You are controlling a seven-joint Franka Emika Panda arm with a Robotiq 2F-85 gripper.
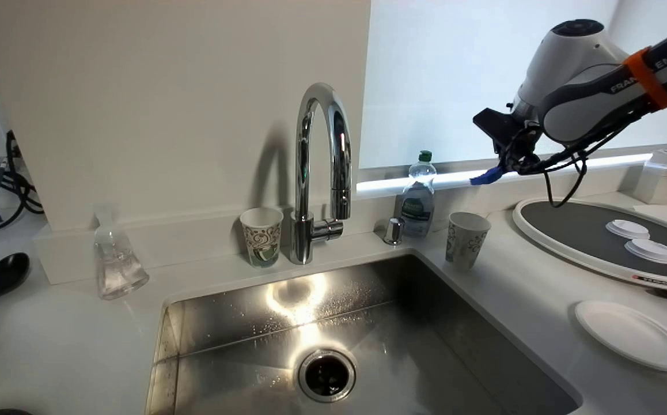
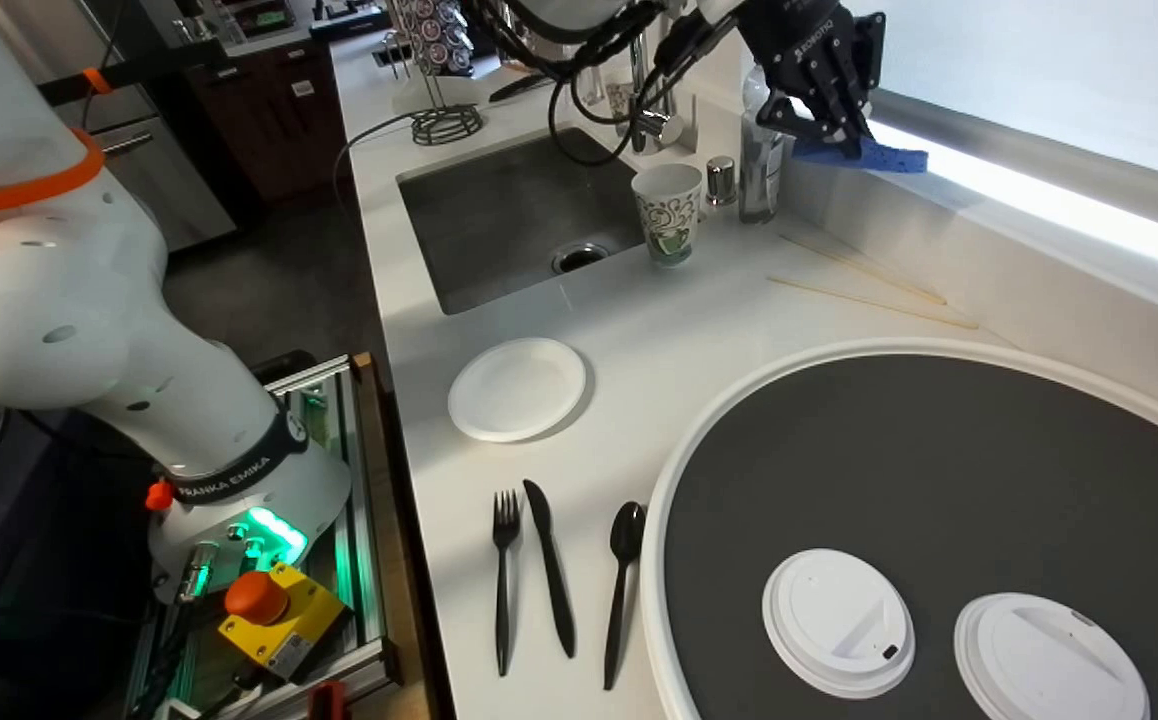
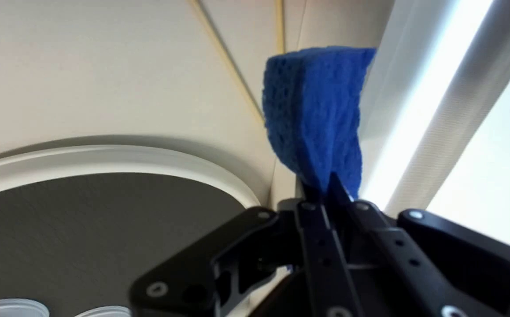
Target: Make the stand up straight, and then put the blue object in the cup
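The blue object, a small blue sponge (image 1: pixel 487 176), is pinched between the black fingertips of my gripper (image 1: pixel 505 163). In an exterior view, the sponge (image 2: pixel 879 157) sticks out from the gripper (image 2: pixel 851 140), above the counter by the window ledge. In the wrist view, the sponge (image 3: pixel 321 110) extends beyond the nearly closed fingers (image 3: pixel 323 189). No plain white cup shows; it is hidden or out of view. An upright patterned paper cup (image 1: pixel 467 241) stands at the sink's corner, below the gripper and apart from it; it also shows in an exterior view (image 2: pixel 669 215).
Another patterned cup (image 1: pixel 262 236) stands beside the faucet (image 1: pixel 304 230). A clear soap bottle (image 1: pixel 418 202) stands behind the sink (image 1: pixel 333 323). A round grey board (image 2: pixel 899 450) holds two white lids (image 2: pixel 837 622). Thin sticks (image 2: pixel 874 302), a white plate (image 2: pixel 517 390) and black cutlery (image 2: pixel 549 570) lie on the counter.
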